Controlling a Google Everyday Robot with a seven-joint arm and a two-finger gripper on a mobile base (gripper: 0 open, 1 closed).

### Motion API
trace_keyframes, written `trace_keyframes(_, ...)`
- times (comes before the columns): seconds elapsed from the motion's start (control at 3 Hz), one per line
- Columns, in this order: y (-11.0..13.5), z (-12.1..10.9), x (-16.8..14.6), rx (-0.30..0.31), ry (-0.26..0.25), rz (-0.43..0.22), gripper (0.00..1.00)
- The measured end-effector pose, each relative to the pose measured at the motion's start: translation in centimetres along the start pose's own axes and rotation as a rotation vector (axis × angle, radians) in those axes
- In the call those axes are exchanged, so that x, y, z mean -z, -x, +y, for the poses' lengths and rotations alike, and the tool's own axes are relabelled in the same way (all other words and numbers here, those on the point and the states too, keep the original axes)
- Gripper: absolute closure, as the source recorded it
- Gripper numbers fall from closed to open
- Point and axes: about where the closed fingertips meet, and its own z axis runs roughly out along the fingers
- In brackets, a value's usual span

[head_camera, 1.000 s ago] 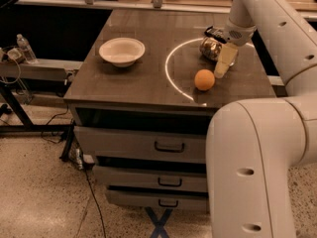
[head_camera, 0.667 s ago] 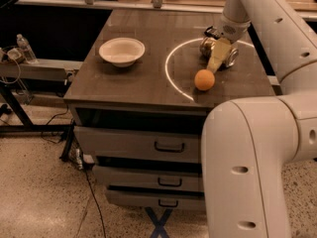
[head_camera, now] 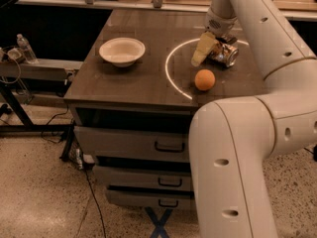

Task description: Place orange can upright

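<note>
The white arm is reaching over the counter. Its gripper is sitting further left than a second ago, hanging just left of the orange can instead of covering it. Whether it is spread or closed I cannot tell. The can is lying on its side inside the white ring, just beyond the orange fruit. Judging from this, the gripper is still lining up for a grasp and the uprighting is not yet beginning.

Bowl sits on the table, left of centre. The can lies upper right, with the gripper at its left side, and the fruit just below them.
</note>
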Motion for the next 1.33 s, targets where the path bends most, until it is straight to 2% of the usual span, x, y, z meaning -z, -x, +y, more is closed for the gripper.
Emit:
trace_keyframes(0.33, 0.0, -0.3, -0.9, -0.065, -0.003, 0.009, 0.18)
trace_keyframes(0.67, -0.2, -0.6, -1.5, -0.111, -0.007, 0.018, 0.41)
trace_keyframes(1.0, 0.1, -0.9, -0.7, -0.130, -0.024, 0.007, 0.65)
trace_keyframes(1.33, 1.6, -1.6, 3.5, -0.128, -0.070, -0.095, 0.96)
